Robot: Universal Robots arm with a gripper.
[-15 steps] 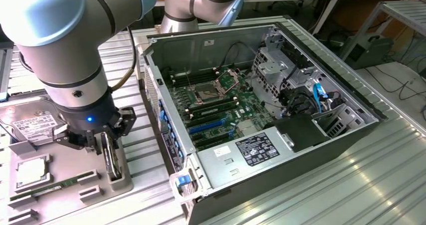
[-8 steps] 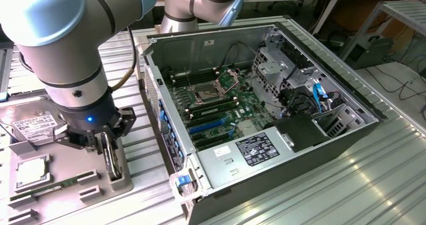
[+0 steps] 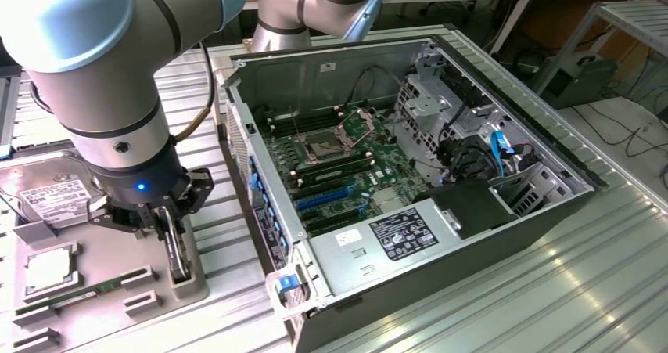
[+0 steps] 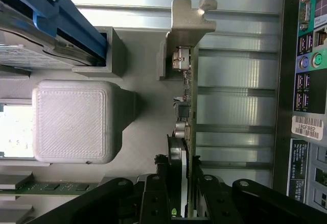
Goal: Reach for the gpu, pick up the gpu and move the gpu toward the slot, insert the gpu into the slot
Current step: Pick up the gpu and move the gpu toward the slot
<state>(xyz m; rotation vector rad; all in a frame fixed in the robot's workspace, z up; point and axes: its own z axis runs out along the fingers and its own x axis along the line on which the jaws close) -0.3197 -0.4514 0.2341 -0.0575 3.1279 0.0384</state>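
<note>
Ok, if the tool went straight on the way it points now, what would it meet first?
The gpu, standing on edge directly in line with the tool; the gray holder lies beyond it. The gap between tool and card is unclear.

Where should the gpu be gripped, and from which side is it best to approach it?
Probably the long top edge of the gpu, mid-length, away from the silver bracket. Come from straight above: the card stands on edge in the gray holder, so its two flat faces are free for a pinch across its thin body.
</note>
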